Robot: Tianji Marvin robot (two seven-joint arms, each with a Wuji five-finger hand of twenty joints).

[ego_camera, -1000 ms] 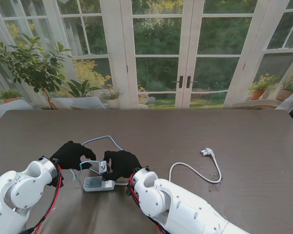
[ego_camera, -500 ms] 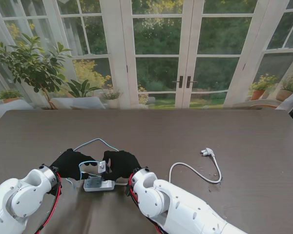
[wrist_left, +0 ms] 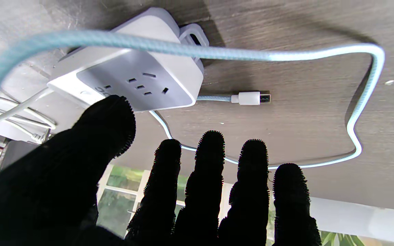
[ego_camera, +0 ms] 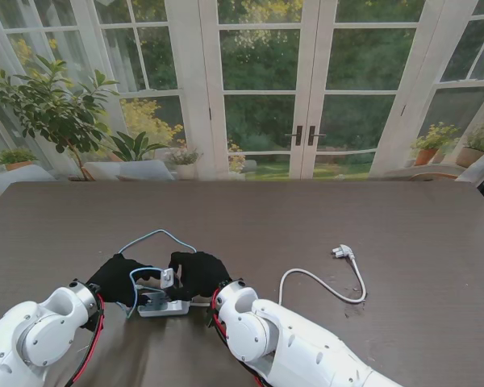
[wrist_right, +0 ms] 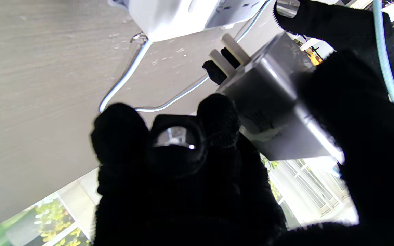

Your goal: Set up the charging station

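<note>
Your charger brick (wrist_right: 272, 112) sits in the right robot hand (ego_camera: 198, 272), pinched between thumb and fingers, its two flat prongs bare and aimed toward the white power strip (ego_camera: 163, 305) but not yet in any socket. The strip lies on the table (ego_camera: 306, 226) close in front of you, between both hands. Your left robot hand (ego_camera: 117, 278) hovers beside it with fingers spread, grasping nothing, the thumb near the socket face.

The main risk I see is misalignment: the brick looks tilted in the grip, so the prongs may hit the strip's face instead of the slots and shove the light strip along the table unless the left hand pins it. The pale blue braided USB cable (wrist_left: 364, 102) loops across the strip and could snag fingers or get trapped beneath the brick. The strip's own plug (ego_camera: 343, 252) lies well apart to the right, still unplugged.
</note>
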